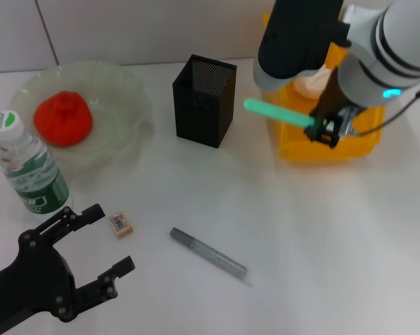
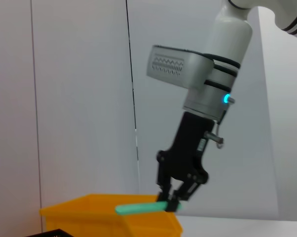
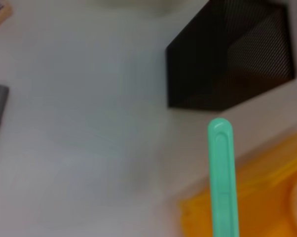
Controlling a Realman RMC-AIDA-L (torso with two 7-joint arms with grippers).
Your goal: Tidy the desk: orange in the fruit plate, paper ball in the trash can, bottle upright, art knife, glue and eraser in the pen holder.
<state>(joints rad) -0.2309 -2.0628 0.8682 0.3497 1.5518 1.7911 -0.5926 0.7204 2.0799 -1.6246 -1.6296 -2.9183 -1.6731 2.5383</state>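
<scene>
A: Starting nearest us, the left gripper (image 1: 109, 241) hovers at the desk's front with its fingers spread wide, holding nothing. The eraser (image 1: 121, 223) lies just beyond its tips, the grey stick (image 1: 208, 252) to its right, and the bottle (image 1: 30, 169) stands upright just behind it.

B: And farther off?

A: The orange (image 1: 63, 118) rests in the plate (image 1: 130, 94). The holder (image 1: 204, 101) stands mid-desk. The right gripper (image 1: 324, 130) hangs above the bin (image 1: 326, 149), clamped on one end of the green knife (image 1: 280, 114).

B: What might go wrong?

A: I'd guess the knife misses the holder. It's held nearly level, its free end pointing toward the holder, so unless tilted it could strike the rim or drop into the bin below.

B: The arm's pose?

A: It reaches down from above, wrist angled, fingers pointing down over the bin's near edge. A pale wad (image 1: 312, 84) lies in the bin.
</scene>
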